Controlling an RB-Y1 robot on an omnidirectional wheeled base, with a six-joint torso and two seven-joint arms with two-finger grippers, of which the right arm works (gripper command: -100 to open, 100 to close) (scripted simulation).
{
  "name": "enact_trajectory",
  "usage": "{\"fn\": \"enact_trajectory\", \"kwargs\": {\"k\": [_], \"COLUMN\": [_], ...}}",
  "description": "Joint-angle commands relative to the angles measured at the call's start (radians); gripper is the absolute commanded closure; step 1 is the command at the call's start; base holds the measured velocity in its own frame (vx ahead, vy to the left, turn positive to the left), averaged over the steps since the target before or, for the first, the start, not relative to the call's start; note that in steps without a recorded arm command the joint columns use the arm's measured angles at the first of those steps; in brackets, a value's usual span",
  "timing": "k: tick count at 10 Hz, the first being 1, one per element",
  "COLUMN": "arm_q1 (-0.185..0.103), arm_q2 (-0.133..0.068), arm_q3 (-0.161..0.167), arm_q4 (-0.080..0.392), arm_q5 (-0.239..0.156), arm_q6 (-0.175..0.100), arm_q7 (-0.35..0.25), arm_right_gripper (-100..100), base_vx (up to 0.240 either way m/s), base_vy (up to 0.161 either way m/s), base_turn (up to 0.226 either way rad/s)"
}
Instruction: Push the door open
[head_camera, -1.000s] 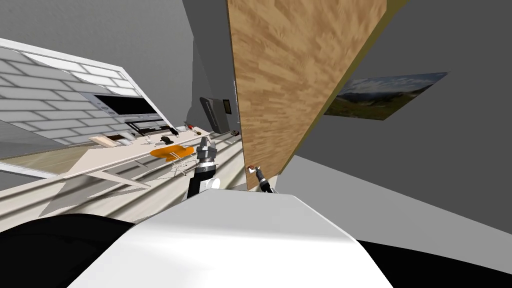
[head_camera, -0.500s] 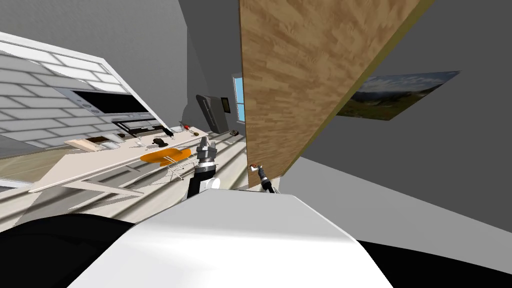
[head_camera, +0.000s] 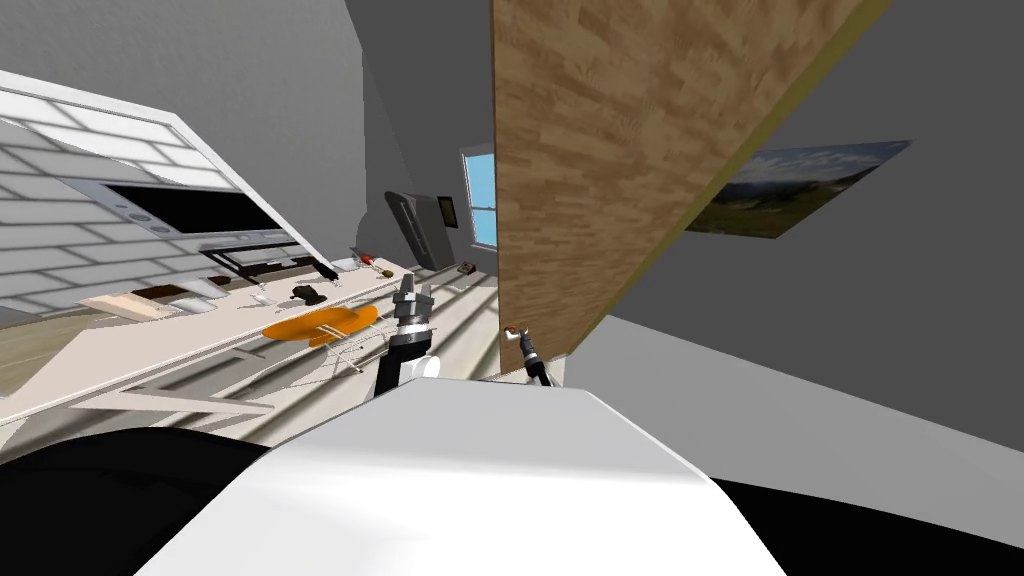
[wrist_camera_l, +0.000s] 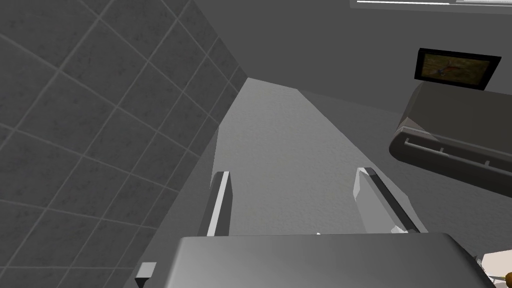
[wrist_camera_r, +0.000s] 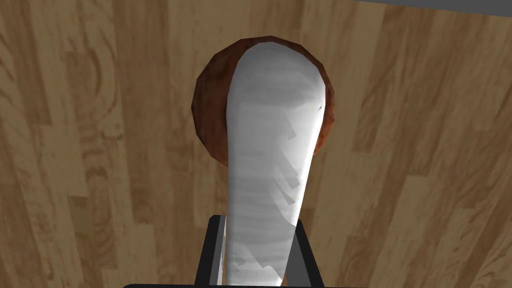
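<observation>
Matt wood-grain door (wrist_camera_r: 90, 150); smooth, faintly glossy white handle (wrist_camera_r: 270, 165).

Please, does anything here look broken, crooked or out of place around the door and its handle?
Nothing stands out. The wooden door looks whole, and its slant is the camera's, shared by the entire head view. The white handle joins its brown round plate cleanly, held by the right gripper.

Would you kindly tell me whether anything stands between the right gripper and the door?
Nothing visible does. The right gripper is at the wooden door, shut on its white lever handle, which sits over a brown rosette.
</observation>
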Motion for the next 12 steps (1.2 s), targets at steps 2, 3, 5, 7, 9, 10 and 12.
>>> {"fn": "enact_trajectory", "kwargs": {"k": [2, 3, 5, 7, 9, 10, 12], "arm_q1": [-0.012, -0.014, -0.010, -0.016, -0.020, -0.022, -0.025], "arm_q2": [0.014, 0.020, 0.014, -0.001, -0.005, -0.004, 0.001], "arm_q3": [-0.042, -0.053, -0.063, -0.096, -0.123, -0.137, -0.159], "arm_q4": [0.005, 0.008, 0.004, 0.010, 0.016, 0.019, 0.024], "arm_q5": [-0.010, -0.013, -0.016, -0.027, -0.035, -0.040, -0.047], "arm_q6": [0.000, -0.001, 0.003, 0.000, -0.002, -0.003, -0.005], "arm_q7": [0.007, 0.009, 0.009, 0.016, 0.023, 0.027, 0.032], "arm_right_gripper": [100, 100, 100, 100, 100, 100, 100], "base_vx": [0.121, 0.093, 0.085, 0.125, 0.162, 0.163, 0.171], "base_vy": [0.174, 0.148, 0.105, 0.127, 0.157, 0.142, 0.121], "base_turn": [-0.063, -0.055, -0.049, -0.065, -0.065, -0.066, -0.058]}}
